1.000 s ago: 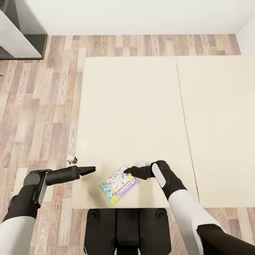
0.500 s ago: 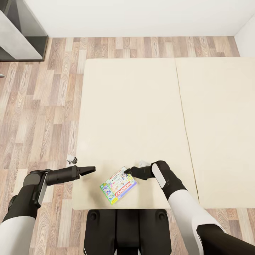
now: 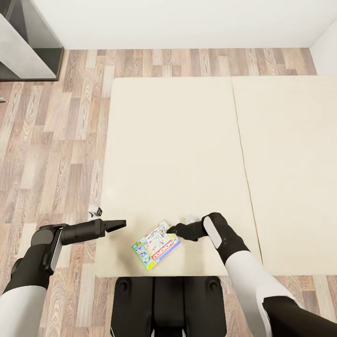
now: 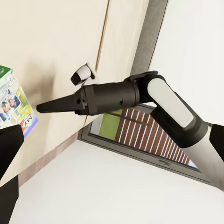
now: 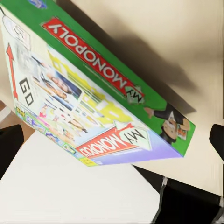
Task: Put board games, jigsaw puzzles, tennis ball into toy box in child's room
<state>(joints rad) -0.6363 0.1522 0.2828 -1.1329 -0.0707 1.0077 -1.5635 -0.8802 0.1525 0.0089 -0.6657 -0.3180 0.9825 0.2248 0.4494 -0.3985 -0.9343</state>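
Right gripper (image 3: 171, 229) low in the head view, right of centre, tip at the upper right corner of the board game (image 3: 156, 245); cannot tell from that view whether touching. Fingers (image 5: 10, 142) spread wide in the right wrist view, at opposite edges of the frame, with the Monopoly box (image 5: 88, 88) lying between and beyond them, gripping nothing. Left gripper (image 3: 118, 224) at lower left of the head view, pointing right toward the box, well apart from it, fingers spread wide in the left wrist view; exact gap hard to tell. Board game flat on the cream bed (image 3: 173, 154) near its bottom edge, turned at an angle, just above the robot's dark base (image 3: 167, 304). Small white and black camera mounted on the left arm's wrist. Second cream panel (image 3: 290, 164) to the right. Grey furniture (image 3: 25, 42) in the upper left corner, white wall (image 3: 178, 21) along the top.
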